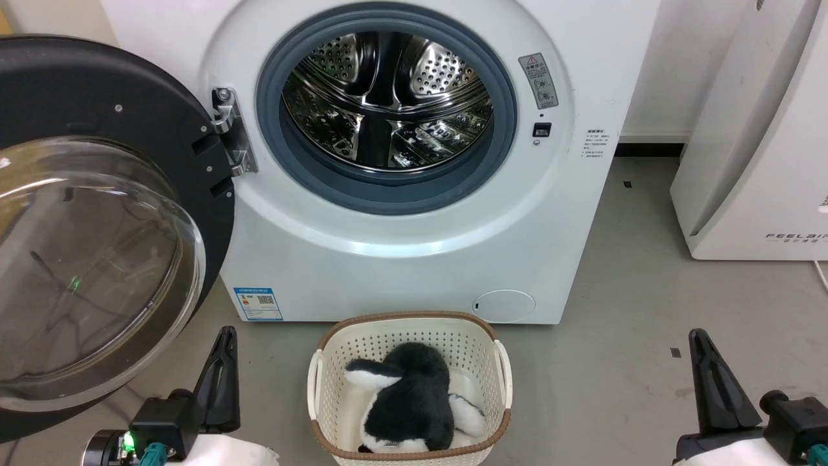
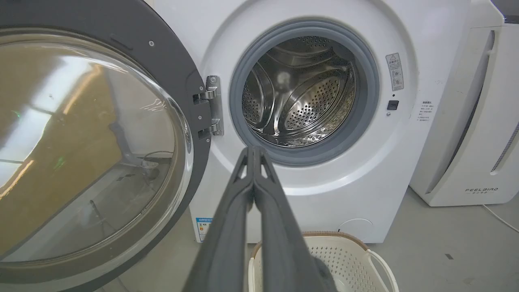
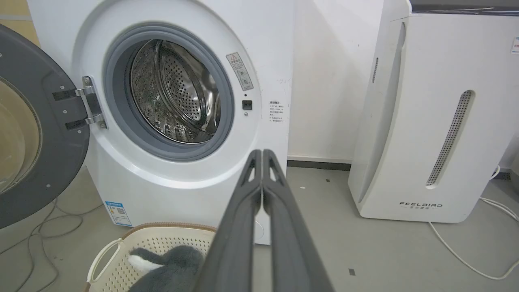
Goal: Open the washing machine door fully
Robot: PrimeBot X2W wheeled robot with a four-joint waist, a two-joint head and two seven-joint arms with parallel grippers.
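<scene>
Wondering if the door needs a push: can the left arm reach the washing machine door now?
Probably yes: the shut left gripper sits right of the washing machine door, near its lower rim, with nothing visible between them.

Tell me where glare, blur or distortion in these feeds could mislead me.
Head view: pale streaks and a green glint on the washing machine door; bright highlights in the drum. Left wrist view: its glass mirrors yellow-brown and white bands; the left end effector looks soft near the lens. Right wrist view: wide-angle skews the washing machine.
</scene>
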